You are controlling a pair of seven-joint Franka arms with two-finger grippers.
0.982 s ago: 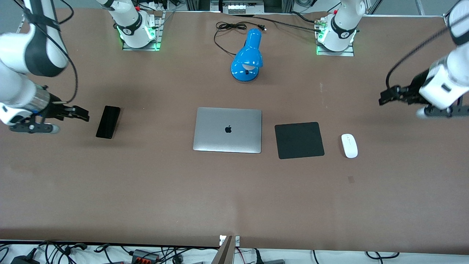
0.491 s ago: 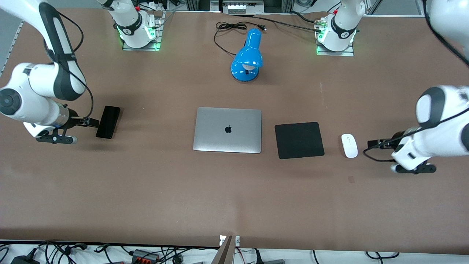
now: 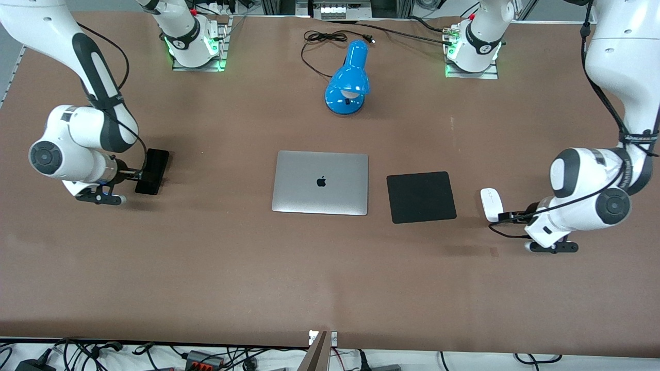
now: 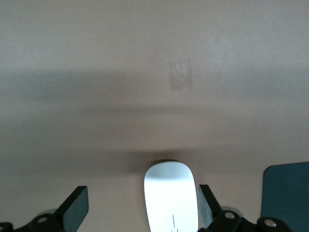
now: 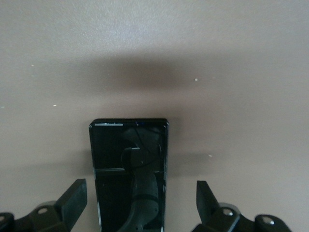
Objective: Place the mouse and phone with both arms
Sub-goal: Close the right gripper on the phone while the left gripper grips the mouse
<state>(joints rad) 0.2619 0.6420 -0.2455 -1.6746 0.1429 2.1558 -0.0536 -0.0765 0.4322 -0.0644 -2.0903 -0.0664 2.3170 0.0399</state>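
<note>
Still above their targets, both sets of jaws stand apart and a little way above the brown tabletop (image 3: 330,268). At the frame's right in the front view, the left gripper (image 3: 508,217) sits at the lower end of the mouse (image 3: 492,203), which lies on the tabletop just beside the black mat (image 3: 421,197), its long axis running up and down the frame. In the left wrist view the mouse (image 4: 171,195) lies between the two fingers (image 4: 76,209), clearly off one and near the other, so nothing is gripped yet. At the frame's left, the right gripper (image 3: 135,174) reaches the lower part of the phone (image 3: 153,171), whose long axis also runs roughly up and down, slightly tilted; the right wrist view shows the phone (image 5: 129,169) between spread fingers (image 5: 73,199) with room on both sides. My judgement: each arm must still come down and line up, then close across the short width. Open tabletop lies all round; the closed laptop (image 3: 320,182) and blue lamp (image 3: 349,80) occupy the middle, well apart from both.
</note>
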